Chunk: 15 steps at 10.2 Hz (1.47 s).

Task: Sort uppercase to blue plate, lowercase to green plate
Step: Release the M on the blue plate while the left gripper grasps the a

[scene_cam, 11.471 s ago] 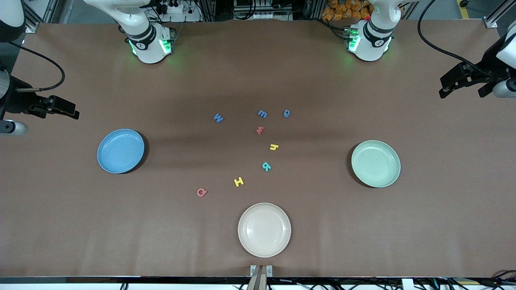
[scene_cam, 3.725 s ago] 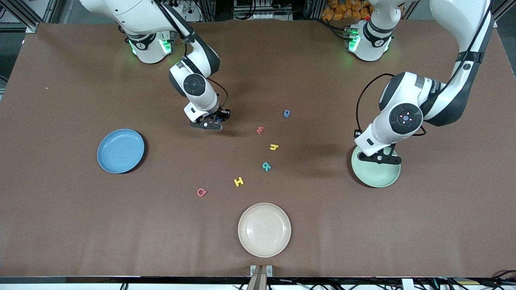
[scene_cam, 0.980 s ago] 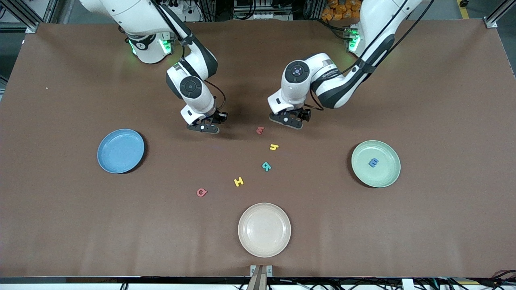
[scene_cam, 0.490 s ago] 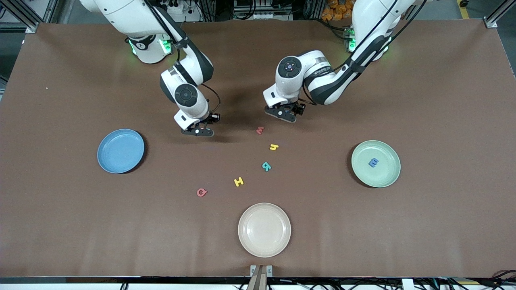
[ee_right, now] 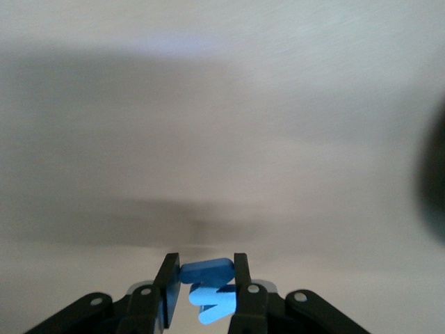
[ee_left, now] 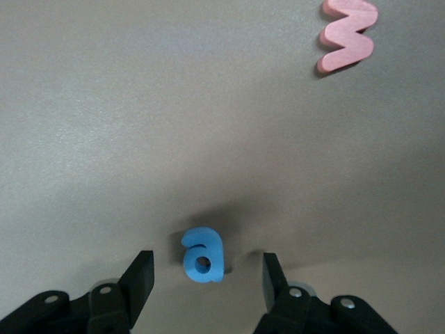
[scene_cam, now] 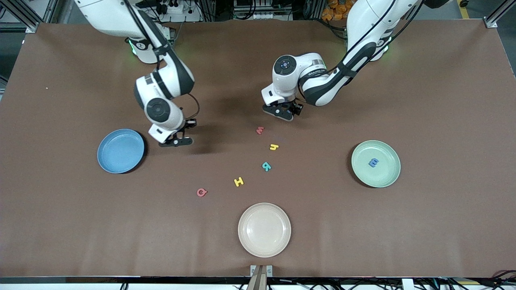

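In the last second my right gripper (scene_cam: pixel 175 141) has swung away from the middle of the surface (scene_cam: pixel 363 225) and now hangs over bare surface just beside the blue plate (scene_cam: pixel 120 151), fingers (ee_right: pixel 169 282) pinched narrow on the blue capital M (ee_right: pixel 208 289), so the first capital is nearly delivered (the plate itself has nothing on it yet). Meanwhile my left gripper (scene_cam: pixel 281 114) has drawn its fingers (ee_left: pixel 142 268) in from wide. They now stand on either side of the blue a (ee_left: pixel 202 255), with a gap showing on both sides, so I judge this a grasp in progress, not a hold. The a is a small rounded foam piece, bright blue with a hole through its bowl, on the surface near the red m (scene_cam: pixel 260 130). One lowercase, the blue small m (scene_cam: pixel 373 162), already lies in the green plate (scene_cam: pixel 387 173). The yellow h (scene_cam: pixel 274 147), teal R (scene_cam: pixel 266 166), yellow H (scene_cam: pixel 238 181) and red Q (scene_cam: pixel 201 192) lie untouched, nearer the camera than the red m.
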Each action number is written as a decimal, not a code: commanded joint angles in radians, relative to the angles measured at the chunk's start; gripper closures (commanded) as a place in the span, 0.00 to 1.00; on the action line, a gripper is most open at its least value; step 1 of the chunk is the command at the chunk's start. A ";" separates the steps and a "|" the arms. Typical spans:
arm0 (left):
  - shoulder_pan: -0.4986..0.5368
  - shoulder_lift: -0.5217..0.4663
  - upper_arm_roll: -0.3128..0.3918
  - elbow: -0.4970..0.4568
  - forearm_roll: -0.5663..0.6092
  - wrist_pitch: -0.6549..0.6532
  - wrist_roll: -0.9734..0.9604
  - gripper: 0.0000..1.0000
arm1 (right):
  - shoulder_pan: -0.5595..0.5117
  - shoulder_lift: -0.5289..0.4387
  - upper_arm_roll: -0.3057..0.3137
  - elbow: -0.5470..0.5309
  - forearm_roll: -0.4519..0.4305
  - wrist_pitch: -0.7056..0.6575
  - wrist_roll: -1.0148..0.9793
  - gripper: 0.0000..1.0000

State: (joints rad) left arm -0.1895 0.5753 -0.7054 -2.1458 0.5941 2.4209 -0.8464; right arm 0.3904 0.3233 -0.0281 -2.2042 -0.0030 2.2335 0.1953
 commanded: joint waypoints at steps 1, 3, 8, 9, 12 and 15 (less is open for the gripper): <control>-0.002 0.018 -0.003 -0.002 0.052 0.021 -0.036 0.33 | -0.004 -0.017 -0.134 0.036 -0.012 -0.060 -0.249 0.72; -0.004 0.024 -0.003 0.000 0.070 0.023 -0.046 0.37 | -0.004 -0.004 -0.225 0.102 -0.014 -0.124 -0.418 0.72; -0.002 0.037 0.001 0.000 0.085 0.023 -0.046 0.87 | -0.008 0.033 -0.296 0.100 -0.017 -0.044 -0.577 0.38; -0.002 0.037 0.003 0.000 0.085 0.023 -0.051 1.00 | -0.008 0.031 -0.296 0.100 -0.014 -0.048 -0.574 0.29; 0.010 0.009 0.001 0.013 0.087 0.020 -0.114 1.00 | -0.002 0.031 -0.293 0.104 0.001 -0.055 -0.560 0.29; 0.047 -0.055 -0.002 0.018 0.072 0.009 -0.112 1.00 | 0.004 0.020 -0.230 0.121 0.078 -0.037 -0.444 0.29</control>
State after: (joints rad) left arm -0.1680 0.5958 -0.7023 -2.1173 0.6460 2.4423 -0.9292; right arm 0.3906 0.3519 -0.2865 -2.0985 0.0424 2.1922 -0.3054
